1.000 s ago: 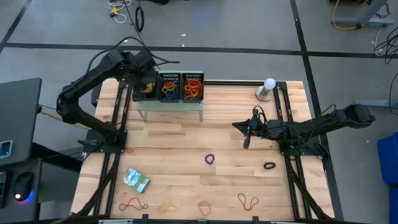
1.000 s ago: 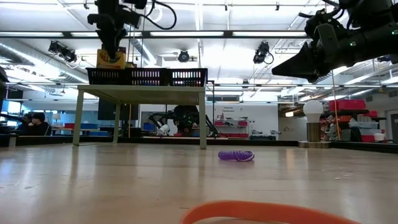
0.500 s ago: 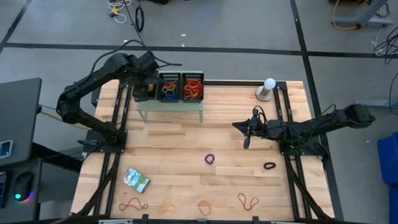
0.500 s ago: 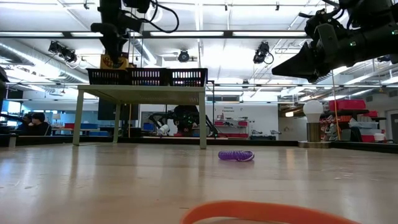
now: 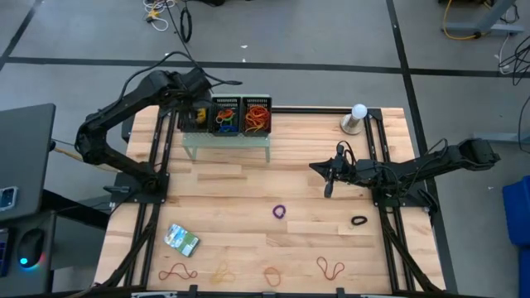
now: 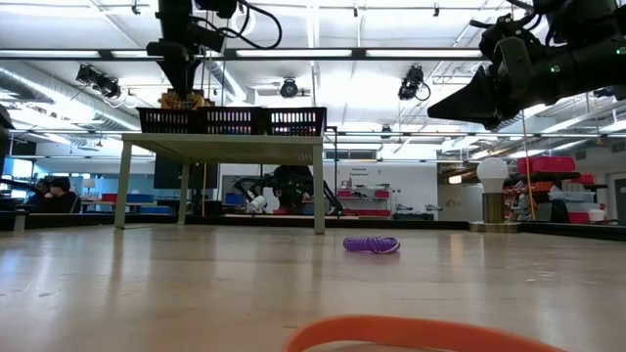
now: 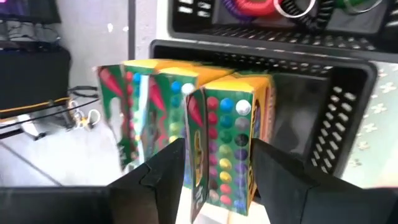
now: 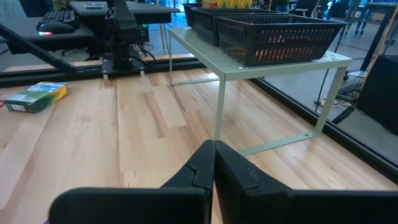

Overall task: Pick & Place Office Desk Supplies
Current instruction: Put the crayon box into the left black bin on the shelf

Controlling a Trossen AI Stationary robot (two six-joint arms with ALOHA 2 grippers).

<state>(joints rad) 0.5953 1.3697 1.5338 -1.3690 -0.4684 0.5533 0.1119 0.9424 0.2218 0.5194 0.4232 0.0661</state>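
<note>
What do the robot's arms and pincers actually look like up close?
Both arms are dark, jointed and slim, with black cables looping along them. The left gripper has two chunky, angular black fingers; the right gripper has the same black, wedge-shaped fingers. No markings show.

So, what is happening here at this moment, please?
The left gripper is over the leftmost black tray on the pale-green shelf, fingers open on either side of a colourful packet standing in that tray. The right gripper hangs shut above the middle of the table and holds nothing. Another packet and several rubber bands, one of them purple, lie on the table.
</note>
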